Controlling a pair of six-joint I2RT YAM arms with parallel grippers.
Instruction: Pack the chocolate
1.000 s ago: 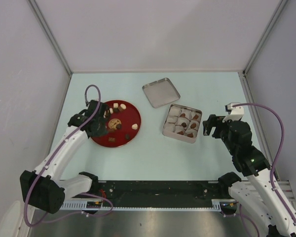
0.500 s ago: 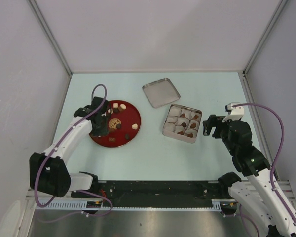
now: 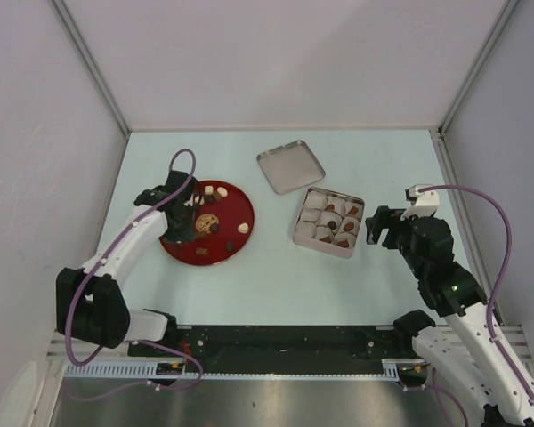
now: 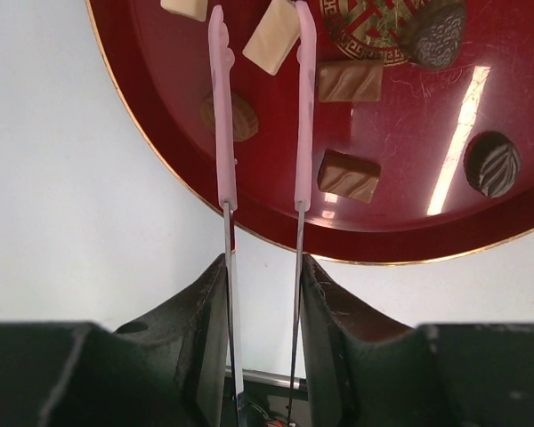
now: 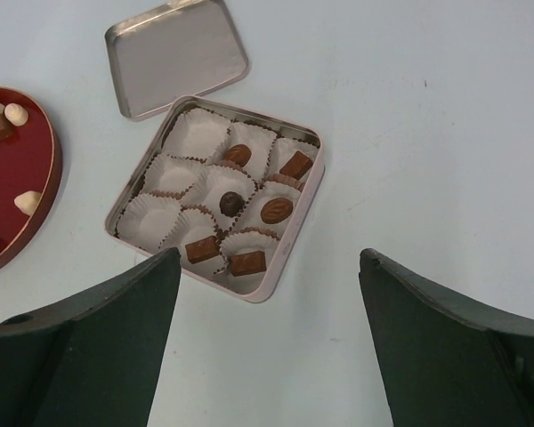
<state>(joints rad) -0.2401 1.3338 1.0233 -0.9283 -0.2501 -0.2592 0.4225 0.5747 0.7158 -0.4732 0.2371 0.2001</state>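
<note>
The chocolate (image 4: 349, 175) lies as small brown and cream-white pieces on the red plate (image 3: 222, 251), which also shows in the left wrist view (image 4: 400, 160). My left gripper (image 3: 180, 229) (image 4: 262, 276) is shut on pink-tipped tweezers (image 4: 221, 107). Their open tips stand on either side of a cream piece (image 4: 271, 37), above the plate's left part. The square metal tin (image 3: 320, 249) (image 5: 294, 240) holds several brown pieces in white paper cups; some cups are empty. My right gripper (image 3: 380, 227) (image 5: 269, 256) is open and empty, just right of the tin.
The tin's lid (image 3: 290, 165) (image 5: 178, 55) lies open side up behind the tin. Grey walls close off the table at the left, back and right.
My left arm has swung its elbow inward and its wrist has shifted slightly up and right over the plate's left side. The right arm has not moved.
</note>
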